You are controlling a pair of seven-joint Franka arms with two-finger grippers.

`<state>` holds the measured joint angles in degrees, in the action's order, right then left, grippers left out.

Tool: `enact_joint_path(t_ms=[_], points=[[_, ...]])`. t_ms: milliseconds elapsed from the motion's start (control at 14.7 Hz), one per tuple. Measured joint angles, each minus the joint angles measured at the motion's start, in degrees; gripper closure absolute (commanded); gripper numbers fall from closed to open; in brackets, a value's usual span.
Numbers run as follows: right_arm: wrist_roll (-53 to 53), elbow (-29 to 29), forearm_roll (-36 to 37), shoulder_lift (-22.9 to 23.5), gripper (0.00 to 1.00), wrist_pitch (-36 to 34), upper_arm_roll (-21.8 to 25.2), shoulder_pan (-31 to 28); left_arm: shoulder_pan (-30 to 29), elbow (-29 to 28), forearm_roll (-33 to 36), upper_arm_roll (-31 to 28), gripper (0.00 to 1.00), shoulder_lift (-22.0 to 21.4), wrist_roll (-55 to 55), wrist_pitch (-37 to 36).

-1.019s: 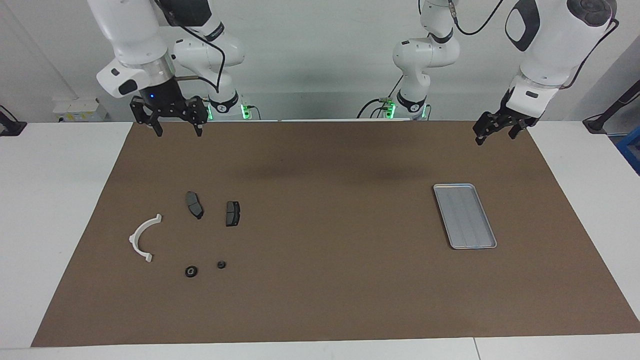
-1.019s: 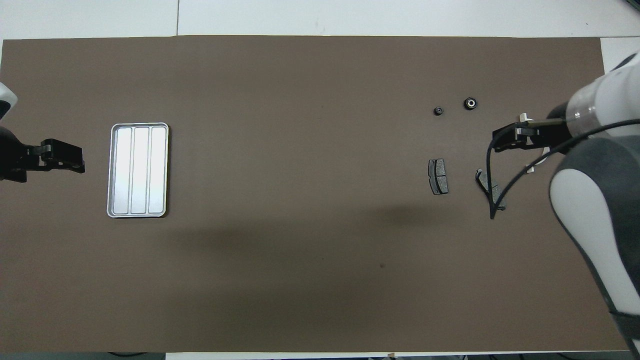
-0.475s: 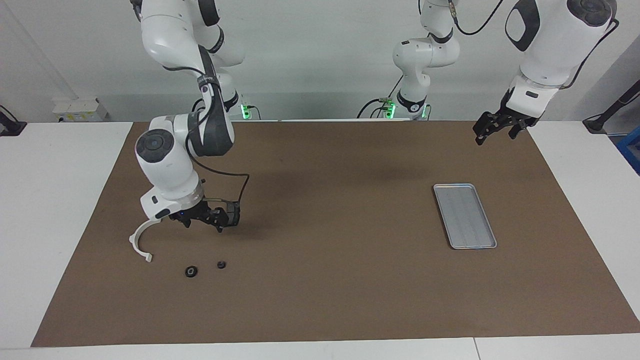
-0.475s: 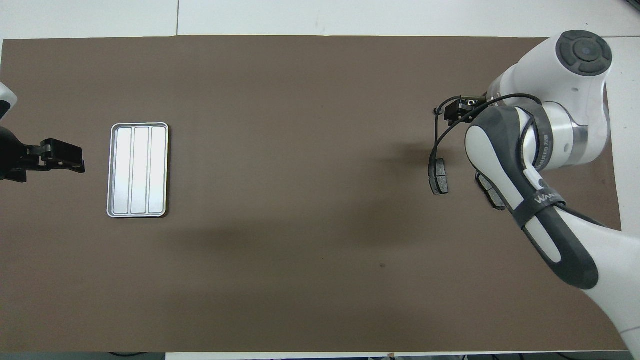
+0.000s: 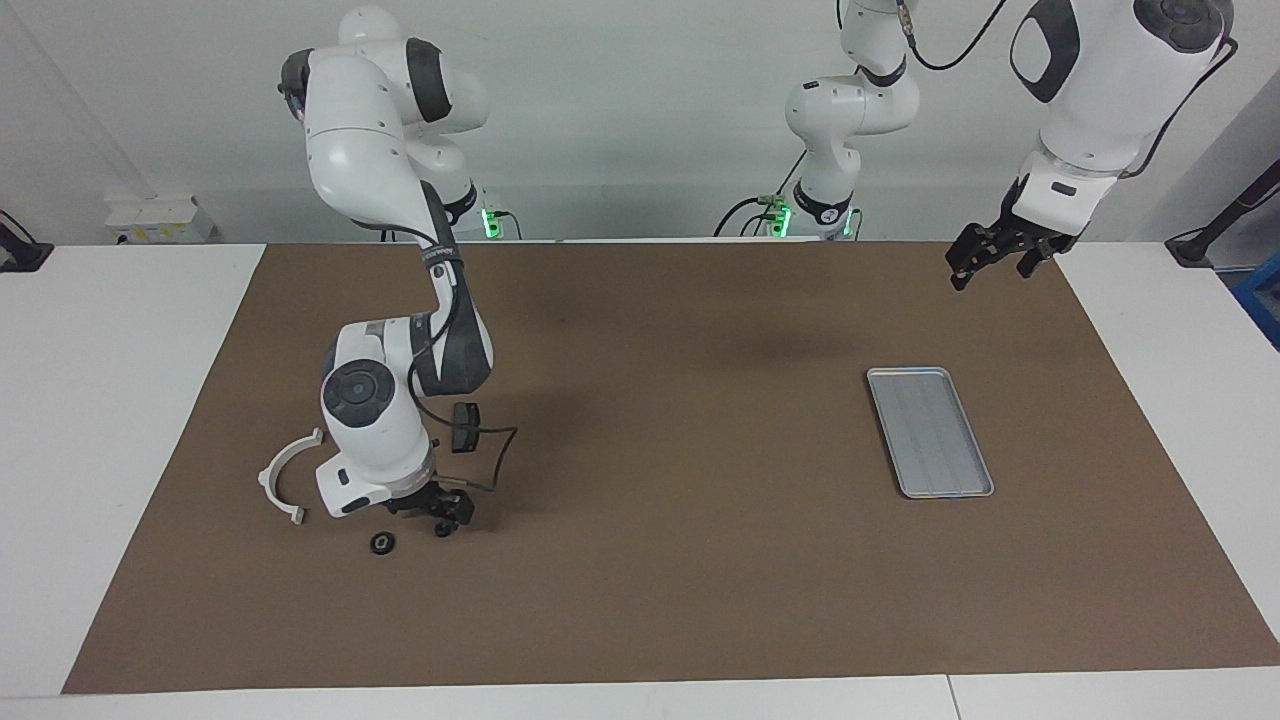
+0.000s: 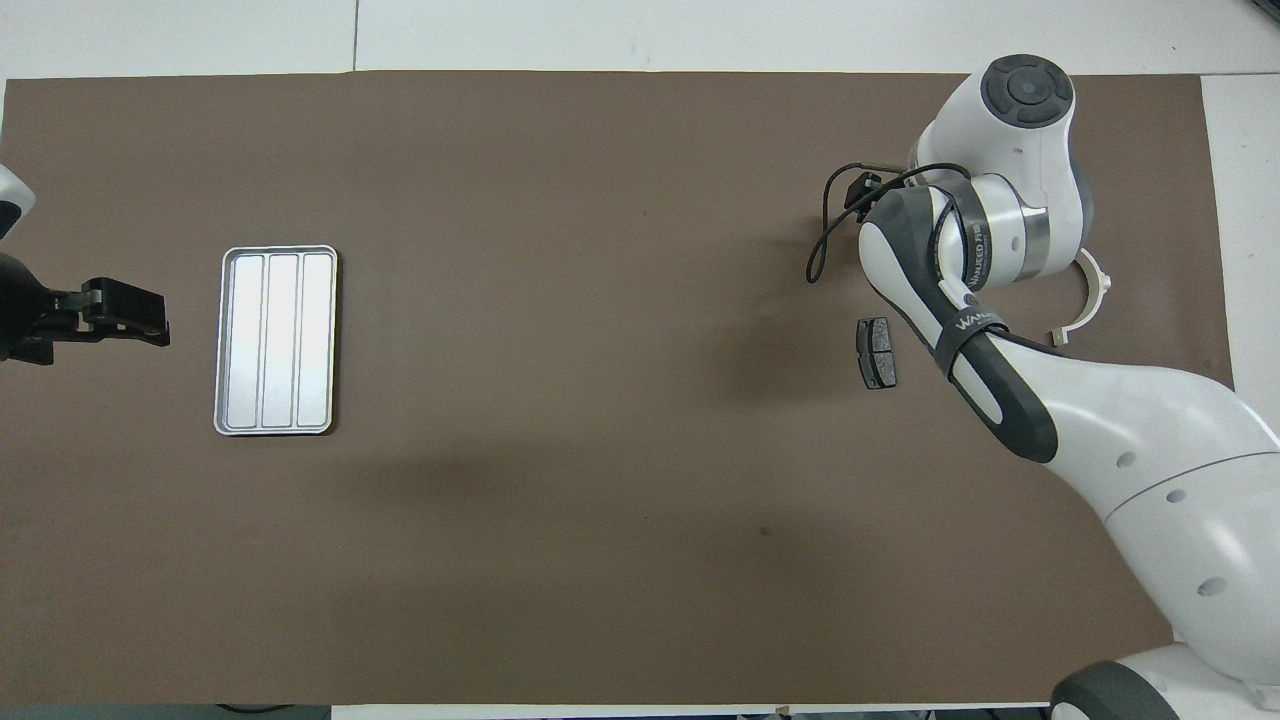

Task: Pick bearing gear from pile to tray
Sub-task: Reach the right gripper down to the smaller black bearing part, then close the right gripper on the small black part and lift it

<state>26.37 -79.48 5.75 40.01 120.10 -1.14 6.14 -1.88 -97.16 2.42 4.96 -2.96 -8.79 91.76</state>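
In the facing view the right gripper [image 5: 437,514] hangs low with fingers spread over the smaller black round piece [image 5: 441,529] of the pile; the larger black round piece [image 5: 381,543] lies beside it. In the overhead view the left gripper [image 6: 150,325] waits, open, beside the tray [image 6: 276,340], at the left arm's end of the table.

One tray [image 5: 930,432], two brake pads [image 6: 877,352], one white arc [image 5: 285,475], two black round pieces [image 5: 381,543].
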Motion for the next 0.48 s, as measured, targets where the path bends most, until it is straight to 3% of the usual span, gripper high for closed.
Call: enact_joint_path(t_ms=[475], points=[[2.3,3.2,-0.1,3.3,0.03,2.1,0.0,0.4,0.0,0.0,0.0,0.0,0.0,0.0,0.0,0.0]])
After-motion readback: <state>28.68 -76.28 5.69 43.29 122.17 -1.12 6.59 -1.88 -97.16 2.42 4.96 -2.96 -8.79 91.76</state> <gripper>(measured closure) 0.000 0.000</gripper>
